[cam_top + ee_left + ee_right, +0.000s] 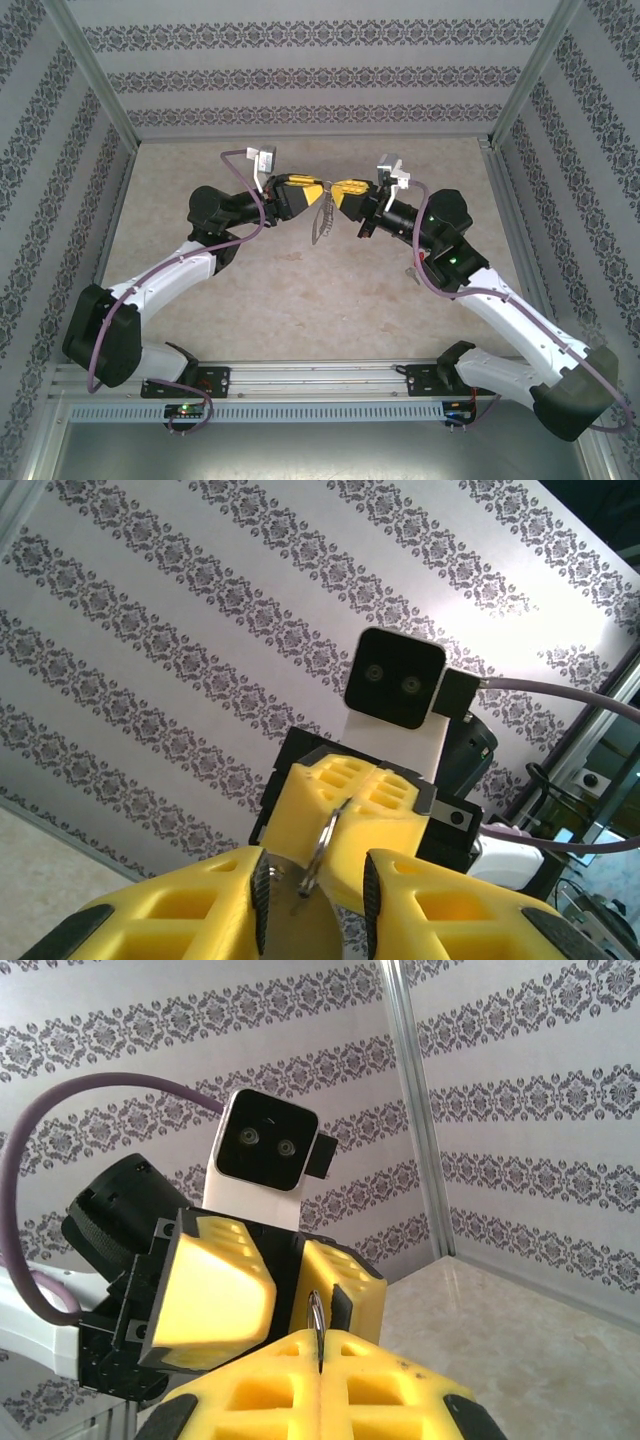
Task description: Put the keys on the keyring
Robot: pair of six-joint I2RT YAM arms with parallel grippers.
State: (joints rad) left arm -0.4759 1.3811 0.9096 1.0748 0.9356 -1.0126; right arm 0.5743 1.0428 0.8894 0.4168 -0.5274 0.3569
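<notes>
Both arms are raised and meet tip to tip above the middle of the table. The keyring (321, 224), a grey metal loop, is at the two tips. My right gripper (342, 188) (320, 1358) is shut on a thin metal ring (316, 1312) that stands edge-on out of its seam. My left gripper (318, 190) (315, 880) faces it with its jaws partly closed. A flat grey metal piece (300, 925) sits between the left pads, touching the left one, with the thin ring (326, 842) just beyond. A key hangs below the two tips.
The beige tabletop (300, 290) lies well below both grippers. Patterned walls (320, 70) and aluminium posts (95, 90) close in the back and sides. A metal rail (320, 385) with both arm bases runs along the near edge.
</notes>
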